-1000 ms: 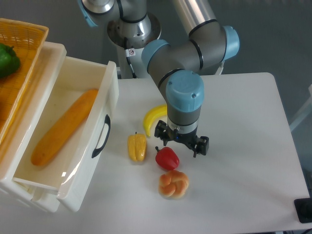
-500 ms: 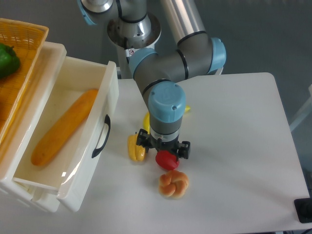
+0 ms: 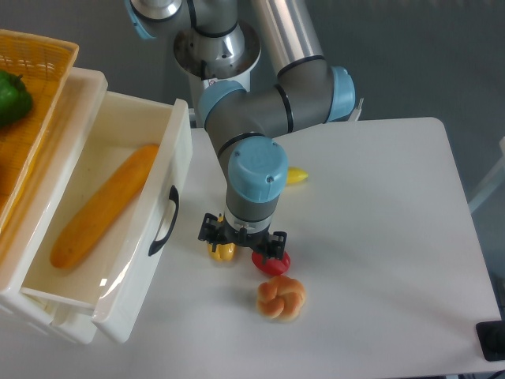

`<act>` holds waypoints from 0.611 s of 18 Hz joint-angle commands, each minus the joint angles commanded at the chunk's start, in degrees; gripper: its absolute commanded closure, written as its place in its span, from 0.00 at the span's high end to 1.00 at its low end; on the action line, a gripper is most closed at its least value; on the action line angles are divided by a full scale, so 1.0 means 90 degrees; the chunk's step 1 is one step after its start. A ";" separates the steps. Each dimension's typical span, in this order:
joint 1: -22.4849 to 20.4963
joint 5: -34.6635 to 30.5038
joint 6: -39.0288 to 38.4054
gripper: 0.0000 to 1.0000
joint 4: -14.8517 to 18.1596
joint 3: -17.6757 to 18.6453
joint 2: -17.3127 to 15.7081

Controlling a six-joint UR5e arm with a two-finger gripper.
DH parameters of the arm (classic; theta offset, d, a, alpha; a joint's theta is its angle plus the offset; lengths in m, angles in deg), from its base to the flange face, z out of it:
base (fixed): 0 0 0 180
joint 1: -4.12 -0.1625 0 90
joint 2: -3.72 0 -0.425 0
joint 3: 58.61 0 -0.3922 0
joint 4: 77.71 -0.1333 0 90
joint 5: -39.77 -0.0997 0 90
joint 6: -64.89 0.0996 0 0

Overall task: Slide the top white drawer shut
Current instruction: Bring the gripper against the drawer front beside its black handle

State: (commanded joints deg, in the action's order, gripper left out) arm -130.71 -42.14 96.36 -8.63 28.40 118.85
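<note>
The gripper sits under the wrist housing — its fingers are spread wide. The arm covers most of the yellow pepper, the upper part of the red pepper and all but the banana tip. The basket and the green pepper are cut off at the left edge — as is the top white drawer at its rear corner.

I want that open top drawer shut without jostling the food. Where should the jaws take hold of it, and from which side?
Probably the black handle on the top drawer front: it arches outward, leaving a gap. Come from the table side, where the gripper hangs, then push toward the cabinet.
</note>
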 joint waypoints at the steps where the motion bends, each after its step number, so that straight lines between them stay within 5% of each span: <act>1: 0.0020 0.0000 0.0000 1.00 0.0000 0.0000 0.0010; 11: 0.0039 0.0293 0.0000 1.00 0.0049 0.0039 0.0020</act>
State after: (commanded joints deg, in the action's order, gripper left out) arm -130.36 -39.51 96.36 -8.19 28.76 119.03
